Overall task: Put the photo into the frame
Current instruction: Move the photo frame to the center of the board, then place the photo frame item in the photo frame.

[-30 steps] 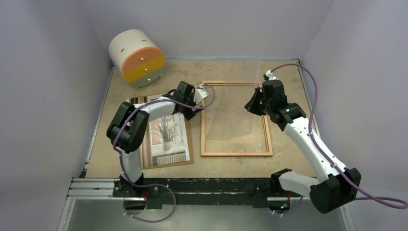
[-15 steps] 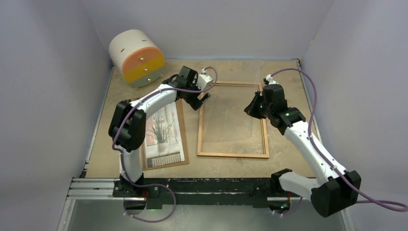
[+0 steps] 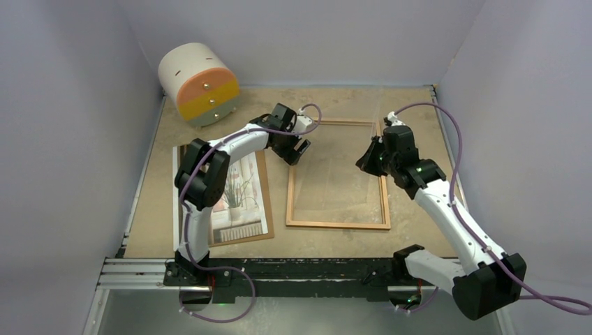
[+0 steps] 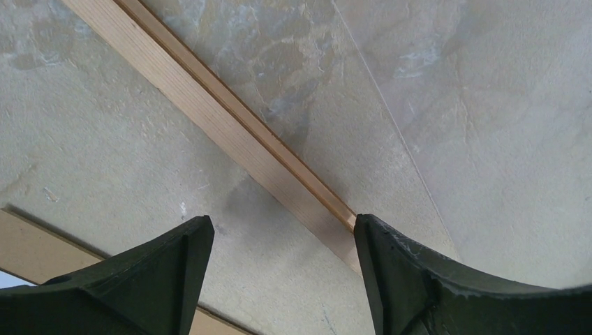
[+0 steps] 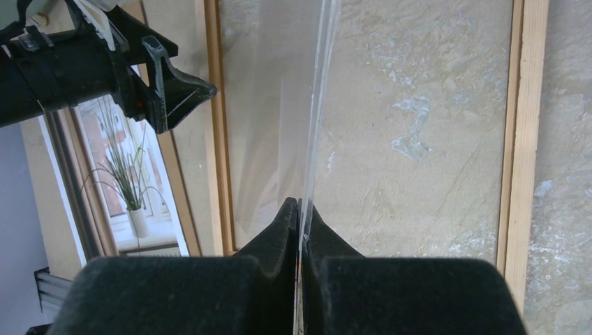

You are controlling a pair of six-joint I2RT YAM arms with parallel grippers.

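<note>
Frame (image 3: 336,225): flat on table (image 3: 419,115), right of centre; left gripper (image 4: 279,230) spread, over its left rail; right gripper (image 5: 300,206) pinching glass pane (image 5: 286,125) by its edge, tilted above frame; photo (image 3: 241,195): face up on brown board (image 3: 268,199), left of frame.

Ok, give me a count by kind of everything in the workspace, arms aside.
wooden frame: 1
clear pane, pinched by the right gripper: 1
photo: 1
brown backing board: 1
round drawer unit: 1
Total: 5
</note>
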